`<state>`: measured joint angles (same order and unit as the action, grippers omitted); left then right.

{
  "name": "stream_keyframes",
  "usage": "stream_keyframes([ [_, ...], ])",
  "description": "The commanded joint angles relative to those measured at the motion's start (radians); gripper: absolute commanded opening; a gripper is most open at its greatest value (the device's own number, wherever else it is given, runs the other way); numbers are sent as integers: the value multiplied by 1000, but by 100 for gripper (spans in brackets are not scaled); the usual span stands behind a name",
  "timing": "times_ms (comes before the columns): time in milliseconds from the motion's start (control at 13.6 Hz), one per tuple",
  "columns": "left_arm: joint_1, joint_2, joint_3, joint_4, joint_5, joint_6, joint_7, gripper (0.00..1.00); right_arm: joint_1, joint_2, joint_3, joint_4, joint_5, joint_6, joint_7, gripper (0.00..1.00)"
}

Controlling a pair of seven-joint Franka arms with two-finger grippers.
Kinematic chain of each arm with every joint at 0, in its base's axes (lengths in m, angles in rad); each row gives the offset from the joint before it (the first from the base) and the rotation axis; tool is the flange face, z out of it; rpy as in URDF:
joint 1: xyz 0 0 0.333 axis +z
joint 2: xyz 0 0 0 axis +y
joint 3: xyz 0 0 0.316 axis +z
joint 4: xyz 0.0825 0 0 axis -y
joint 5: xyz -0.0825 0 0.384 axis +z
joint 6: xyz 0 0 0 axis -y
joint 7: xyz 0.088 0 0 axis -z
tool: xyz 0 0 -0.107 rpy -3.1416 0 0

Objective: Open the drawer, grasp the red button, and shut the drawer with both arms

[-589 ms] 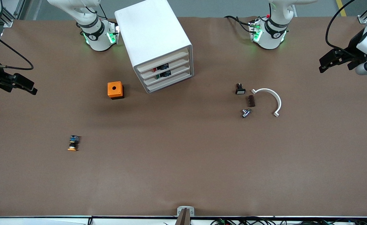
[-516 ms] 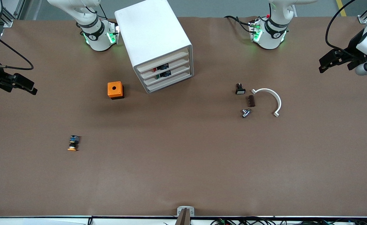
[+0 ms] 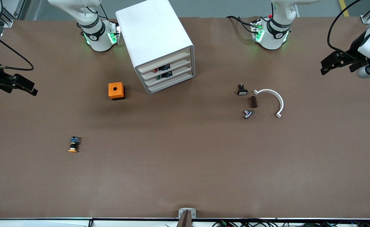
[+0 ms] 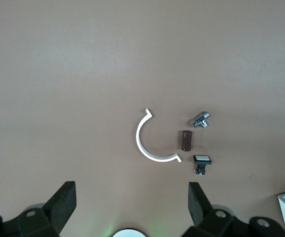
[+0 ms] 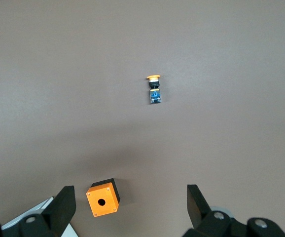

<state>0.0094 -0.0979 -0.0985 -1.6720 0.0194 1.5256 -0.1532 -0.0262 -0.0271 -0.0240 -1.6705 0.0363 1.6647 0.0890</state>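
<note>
2 arms: both held high at the table ends, neither touching anything.
Left gripper point(image 3: 325, 67): up over the left arm's end of the table, fingers point(image 4: 63, 200) spread wide, nothing between them.
Right gripper point(image 3: 30, 89): up over the right arm's end of the table, fingers point(image 5: 66, 205) spread wide, nothing between them.
Cabinet point(image 3: 155, 41): white box between the 2 arm bases, turned at an angle, 4 drawers stacked in its front.
Drawer point(image 3: 166, 67): second from the top, pushed in flush with the others.
Button point(image 3: 156, 70): red cap just visible through the slot of that drawer, beside a dark blue part; a green-capped part shows in the slot below.
Orange cube point(image 3: 116, 90): on the table just beside the cabinet, toward the right arm's end, round hole facing up.
Yellow-capped button point(image 3: 73, 144): lying on its side, nearer the front camera than the cube, well apart from it.
Small parts: white half-ring point(image 3: 271, 101), brown block point(image 3: 253, 101), black switch point(image 3: 242, 90), metal fitting point(image 3: 248, 113), clustered toward the left arm's end.
</note>
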Motion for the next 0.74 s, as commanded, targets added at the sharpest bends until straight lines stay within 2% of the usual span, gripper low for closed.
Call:
stream_keyframes([
  [0, -8, 73, -4, 44, 10, -21, 4, 100, 5, -17, -1, -11, -7, -2, 17, 100],
  [368, -17, 180, -72, 34, 4, 91, -110, 100, 5, -19, -1, -11, -7, -2, 17, 100],
  [663, -23, 328, -121, 41, -1, 184, -270, 100, 5, -17, -2, -9, -7, -2, 6, 100],
])
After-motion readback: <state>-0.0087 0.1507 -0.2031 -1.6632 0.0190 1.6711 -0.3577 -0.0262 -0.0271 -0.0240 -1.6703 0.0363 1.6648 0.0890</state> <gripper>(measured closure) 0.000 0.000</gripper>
